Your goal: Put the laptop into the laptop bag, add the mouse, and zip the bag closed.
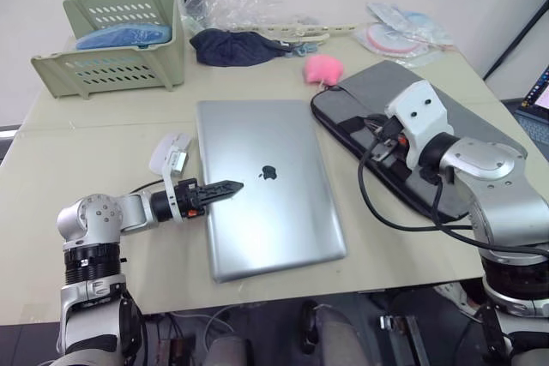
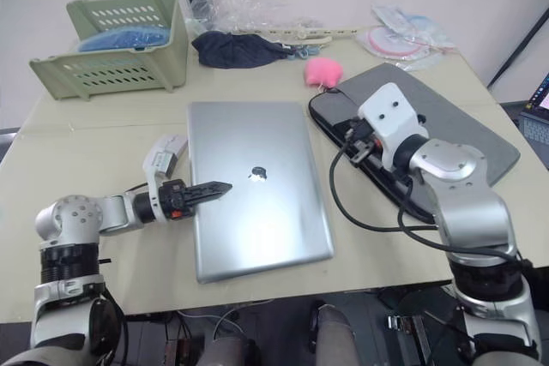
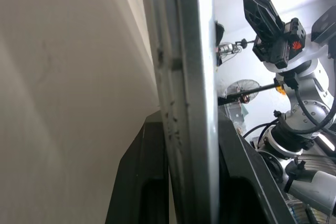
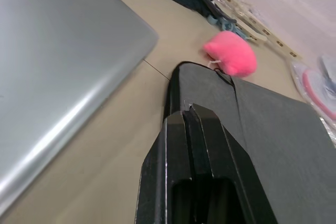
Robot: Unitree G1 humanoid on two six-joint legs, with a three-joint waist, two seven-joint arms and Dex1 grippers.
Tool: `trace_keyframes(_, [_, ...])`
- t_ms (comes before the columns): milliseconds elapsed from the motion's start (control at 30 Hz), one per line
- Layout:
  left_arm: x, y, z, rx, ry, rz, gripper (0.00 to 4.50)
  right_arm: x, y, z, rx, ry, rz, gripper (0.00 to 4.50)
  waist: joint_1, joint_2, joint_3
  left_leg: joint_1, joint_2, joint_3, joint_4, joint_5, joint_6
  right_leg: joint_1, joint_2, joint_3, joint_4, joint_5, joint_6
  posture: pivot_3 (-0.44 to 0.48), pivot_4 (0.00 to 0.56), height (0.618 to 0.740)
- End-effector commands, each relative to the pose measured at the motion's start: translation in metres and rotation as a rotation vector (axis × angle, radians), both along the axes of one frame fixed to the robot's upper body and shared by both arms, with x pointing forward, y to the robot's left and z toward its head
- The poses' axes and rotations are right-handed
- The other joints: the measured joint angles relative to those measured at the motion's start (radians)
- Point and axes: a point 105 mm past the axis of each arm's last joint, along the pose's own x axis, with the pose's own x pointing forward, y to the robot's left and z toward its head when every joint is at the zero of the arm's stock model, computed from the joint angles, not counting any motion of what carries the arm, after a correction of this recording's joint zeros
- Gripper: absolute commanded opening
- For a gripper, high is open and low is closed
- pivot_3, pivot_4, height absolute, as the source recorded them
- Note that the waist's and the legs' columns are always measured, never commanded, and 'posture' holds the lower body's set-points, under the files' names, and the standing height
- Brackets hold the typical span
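Left eye view showed the laptop [image 1: 266, 195] lying closed and flat near the middle of the table [image 1: 51, 212], a thin silver metal slab with rounded corners, a smooth satin lid and a small dark logo at its centre. The left gripper [image 1: 225, 188] reached in over the laptop's left edge; in the left wrist view its two black fingers [image 3: 147, 182] stood on either side of that thin metal edge, clamped on it. Just beside the laptop's left edge, behind the left wrist, lay the mouse [image 1: 168, 152], white, glossy and low.

To the laptop's right, a narrow gap apart, lay the laptop bag [image 1: 480, 117], a flat grey woven sleeve with a black zip edge and black straps. A pink fluffy charm [image 1: 322, 68] rested at its far corner. The right gripper [image 4: 197, 124] hung over the bag's near edge; in the right wrist view its black fingers were pressed together with nothing between them.

Farther back sat a pale green slotted plastic basket [image 1: 120, 62] with something blue inside, a crumpled dark blue cloth [image 1: 233, 45], and clear crinkled plastic wrap [image 1: 240, 6].
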Motion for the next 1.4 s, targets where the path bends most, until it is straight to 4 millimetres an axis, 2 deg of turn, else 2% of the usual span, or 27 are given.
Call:
trace_keyframes(33, [-0.002,0.009,0.015,0.056,-0.086,0.071,0.41,-0.004,-0.023,0.005,0.006,-0.024,-0.076,0.83,0.000,-0.001,0.000,0.000,0.000,0.000,0.000,0.000,0.000,0.000,0.000,0.000,0.000,0.000,0.000,0.000,0.150,0.740])
trace_keyframes(67, [-0.003,0.008,0.016,0.052,-0.087,0.075,0.41,-0.004,-0.026,0.000,0.005,-0.015,-0.083,1.39,0.000,-0.001,0.000,0.000,0.000,0.000,0.000,0.000,0.000,0.000,0.000,0.001,0.000,0.000,0.000,0.000,0.150,0.740])
trace_keyframes(100, [-0.005,0.008,0.016,0.051,-0.087,0.080,0.41,-0.004,-0.028,-0.006,0.004,-0.003,-0.091,1.74,0.000,-0.001,0.001,0.000,0.000,0.000,0.000,0.000,0.000,0.000,0.000,0.001,0.000,0.000,0.000,0.000,0.150,0.740])
trace_keyframes(133, [-0.007,0.008,0.015,0.052,-0.087,0.083,0.41,-0.004,-0.030,-0.011,0.002,0.004,-0.095,2.33,-0.001,-0.001,0.001,0.000,0.000,0.001,0.000,0.000,0.000,0.000,0.000,0.001,0.000,0.000,0.000,0.000,0.150,0.740])
trace_keyframes(200, [-0.010,0.007,0.014,0.049,-0.081,0.094,0.41,-0.002,-0.032,-0.020,0.004,0.017,-0.105,3.18,-0.001,-0.001,0.001,0.001,0.000,0.001,0.000,0.000,0.000,0.000,0.000,0.001,0.000,0.000,0.000,0.000,0.150,0.740])
trace_keyframes(267, [-0.012,0.007,0.014,0.046,-0.077,0.100,0.41,-0.001,-0.034,-0.024,0.002,0.020,-0.109,4.21,-0.001,-0.001,0.001,0.001,0.000,0.001,0.000,0.000,0.000,0.000,0.000,0.001,0.000,0.000,0.000,0.000,0.150,0.740])
trace_keyframes(300, [-0.013,0.006,0.014,0.045,-0.076,0.104,0.41,0.002,-0.033,-0.026,-0.003,0.017,-0.109,4.47,-0.001,-0.001,0.001,0.001,0.000,0.001,0.000,0.000,0.000,0.000,0.000,0.002,0.000,0.000,0.000,0.000,0.150,0.740])
trace_keyframes(433, [-0.016,0.005,0.012,0.058,-0.073,0.112,0.41,0.010,-0.032,-0.031,-0.009,-0.003,-0.109,4.47,-0.001,-0.001,0.001,0.001,0.000,0.001,0.000,0.000,0.000,0.000,0.000,0.002,0.000,0.000,0.000,0.000,0.150,0.740])
trace_keyframes(567, [-0.016,0.001,0.010,0.053,-0.072,0.121,0.41,0.023,-0.035,-0.048,-0.045,-0.015,-0.122,4.47,0.001,-0.002,0.001,0.001,-0.001,0.001,0.000,0.000,0.000,0.000,0.000,0.002,0.000,0.000,0.000,0.000,0.150,0.740])
trace_keyframes(833, [-0.017,-0.003,0.009,0.052,-0.072,0.129,0.41,0.035,-0.039,-0.068,0.004,0.011,-0.141,4.47,0.002,-0.002,0.001,0.001,-0.001,0.001,0.000,0.000,0.000,0.000,0.000,0.002,0.000,0.000,0.000,0.000,0.150,0.740])
trace_keyframes(1333, [-0.018,-0.009,0.004,0.072,-0.061,0.111,0.41,0.039,-0.041,-0.069,0.026,0.011,-0.153,4.47,0.003,-0.002,0.001,0.001,-0.001,0.001,0.000,0.000,0.000,0.001,0.000,0.002,0.000,0.000,0.000,0.000,0.150,0.740])
trace_keyframes(1400, [-0.018,-0.010,0.003,0.078,-0.058,0.103,0.41,0.038,-0.044,-0.069,0.035,0.015,-0.166,3.99,0.003,-0.002,0.001,0.001,-0.001,0.001,0.000,0.000,0.000,0.001,0.000,0.002,0.000,0.000,0.000,0.000,0.150,0.740])
